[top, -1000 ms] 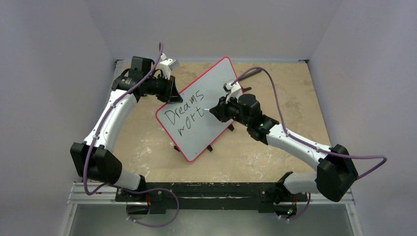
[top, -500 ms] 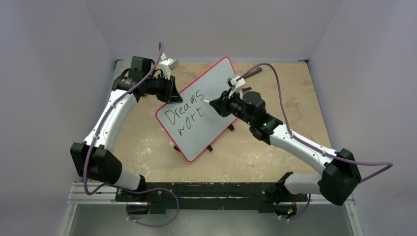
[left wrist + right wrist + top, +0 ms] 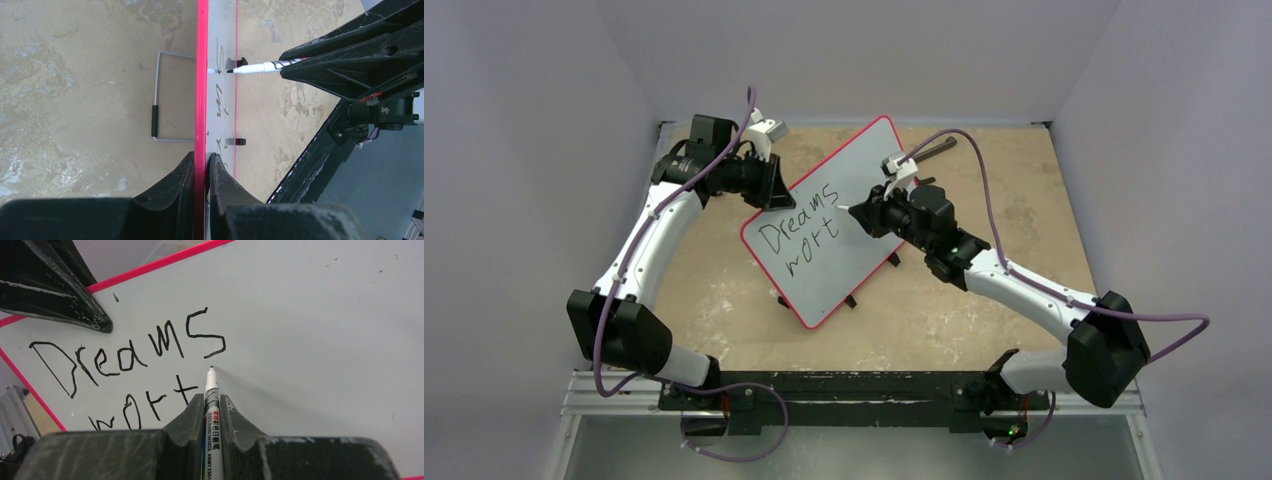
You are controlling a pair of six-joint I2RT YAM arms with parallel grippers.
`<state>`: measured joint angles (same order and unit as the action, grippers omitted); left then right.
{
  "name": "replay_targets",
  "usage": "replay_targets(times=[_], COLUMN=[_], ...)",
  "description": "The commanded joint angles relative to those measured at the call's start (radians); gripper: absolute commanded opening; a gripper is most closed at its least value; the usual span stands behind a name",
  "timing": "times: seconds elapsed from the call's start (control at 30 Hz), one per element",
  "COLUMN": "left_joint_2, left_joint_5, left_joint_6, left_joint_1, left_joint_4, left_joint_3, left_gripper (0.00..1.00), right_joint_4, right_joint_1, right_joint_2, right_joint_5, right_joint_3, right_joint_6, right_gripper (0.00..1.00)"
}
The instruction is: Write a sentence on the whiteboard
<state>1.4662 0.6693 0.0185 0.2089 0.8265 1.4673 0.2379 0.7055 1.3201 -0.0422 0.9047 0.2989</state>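
Right tool (image 3: 212, 400), clamped on the marker (image 3: 212, 385), has swung its tip up beside "wort" in the sentence (image 3: 802, 232), poised for the next stroke, while left tool (image 3: 202, 161) pinches the tilted whiteboard (image 3: 856, 165) on the worktop (image 3: 724, 290).

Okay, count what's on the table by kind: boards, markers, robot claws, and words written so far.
Whiteboard: 1
Marker: 1
Claws: 2 (left claw on the rim, right claw holding the marker)
Written words: 2, "Dreams" and "wort"
Total: 6
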Motion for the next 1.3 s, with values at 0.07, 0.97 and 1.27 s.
replay_targets(times=[0.07, 0.97, 1.27], left_joint_2=[-0.028, -0.023, -0.020], left_joint_5=[-0.025, -0.019, -0.016], left_joint_6=[0.028, 0.024, 0.024], left_joint_1=[-0.003, -0.003, -0.003], left_joint_4=[-0.047, -0.047, -0.047], left_joint_3=[0.011, 0.013, 0.013], left_gripper=[0.00, 0.00, 0.00], right_joint_4=[0.035, -0.003, -0.011], right_joint_1=[-0.005, -0.005, -0.005], right_joint_2=[0.004, -0.031, -0.007], right_joint_5=[0.034, 0.007, 0.028], right_joint_3=[0.006, -0.098, -0.023], right_joint_6=[0.007, 0.019, 0.009], right_gripper=[0.00, 0.00, 0.00])
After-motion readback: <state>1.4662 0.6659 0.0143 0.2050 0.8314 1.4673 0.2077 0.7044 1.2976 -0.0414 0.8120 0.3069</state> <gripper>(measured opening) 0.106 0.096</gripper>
